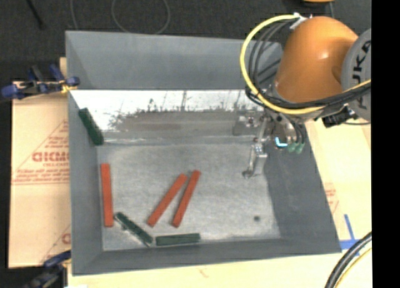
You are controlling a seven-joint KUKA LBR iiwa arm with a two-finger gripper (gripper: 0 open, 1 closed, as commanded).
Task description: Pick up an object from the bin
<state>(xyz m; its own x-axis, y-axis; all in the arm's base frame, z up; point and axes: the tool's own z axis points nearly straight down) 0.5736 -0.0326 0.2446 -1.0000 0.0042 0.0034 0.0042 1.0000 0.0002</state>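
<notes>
Camera view shows you the gripper (255, 158) low over bare grey floor in the right part of the bin (156, 62). You can see nothing held in it (open or closed, you cannot tell). Nearest, to its lower left, lie two orange-red sticks (167, 200) side by side mid-floor, well apart from it. A dark green stick (177, 239) lies against the front wall.

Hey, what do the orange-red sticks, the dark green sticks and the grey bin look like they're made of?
The flat orange-red sticks look like matte painted wood or plastic: even colour, no gloss, straight edges. The dark green sticks look alike, just darker. The grey bin looks like dull sheet metal: its back wall is scuffed and faintly mirrors light.
</notes>
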